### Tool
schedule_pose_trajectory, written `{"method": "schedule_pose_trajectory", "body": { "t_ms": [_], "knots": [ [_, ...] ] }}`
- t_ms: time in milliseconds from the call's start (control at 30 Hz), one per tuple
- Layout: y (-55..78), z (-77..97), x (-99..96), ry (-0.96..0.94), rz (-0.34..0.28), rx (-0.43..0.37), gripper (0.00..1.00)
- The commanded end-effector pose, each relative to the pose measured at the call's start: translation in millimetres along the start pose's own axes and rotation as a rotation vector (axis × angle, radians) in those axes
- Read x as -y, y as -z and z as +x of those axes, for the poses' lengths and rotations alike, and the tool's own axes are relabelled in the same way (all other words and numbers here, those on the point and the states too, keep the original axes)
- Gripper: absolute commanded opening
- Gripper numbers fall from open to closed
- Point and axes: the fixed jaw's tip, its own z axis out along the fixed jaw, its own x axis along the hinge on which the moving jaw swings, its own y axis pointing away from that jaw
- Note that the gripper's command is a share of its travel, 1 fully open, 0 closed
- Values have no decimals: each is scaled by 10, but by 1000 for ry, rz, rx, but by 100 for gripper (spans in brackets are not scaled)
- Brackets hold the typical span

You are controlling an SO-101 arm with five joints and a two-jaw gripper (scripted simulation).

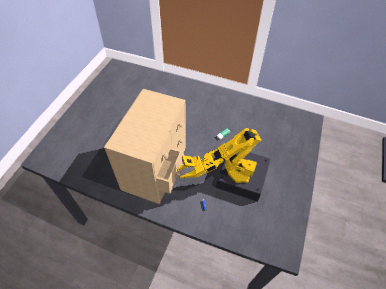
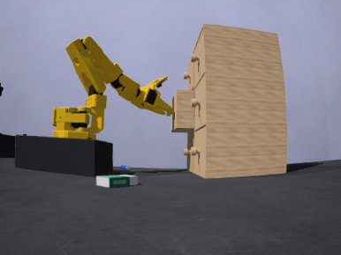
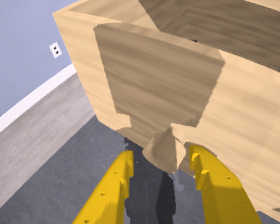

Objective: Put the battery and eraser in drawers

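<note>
The chest (image 1: 131, 171) (image 2: 243, 101) has its left middle-row drawer (image 1: 164, 186) (image 2: 183, 110) (image 3: 240, 95) pulled part way out. The other drawers look shut. My gripper (image 1: 179, 173) (image 2: 171, 113) (image 3: 161, 156) is at that drawer's front, its fingers a little apart on either side of the knob (image 3: 164, 150). The right finger is close to the knob, and a gap shows at the left finger. A green and white block (image 1: 225, 132) (image 2: 117, 181), which looks like the eraser, lies on the table. I cannot make out the nine-volt battery; much of the drawer's inside is hidden.
A small blue object (image 1: 204, 205) (image 2: 125, 167) lies on the table (image 1: 270, 234) near its front edge, between the chest and the arm's black base (image 1: 240, 190) (image 2: 62, 155). The chest's other knobs stick out from its front. The eraser-like block lies toward the back.
</note>
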Motion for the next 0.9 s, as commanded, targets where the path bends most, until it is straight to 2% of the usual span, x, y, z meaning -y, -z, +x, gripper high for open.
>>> {"method": "schedule_pose_trajectory", "body": {
  "t_ms": [0,733,867],
  "knots": [
    [-17,-78,53,-10,20,32,14],
    [-17,-78,53,-10,20,32,0],
    [-17,-78,53,-10,20,32,0]
  ]
}}
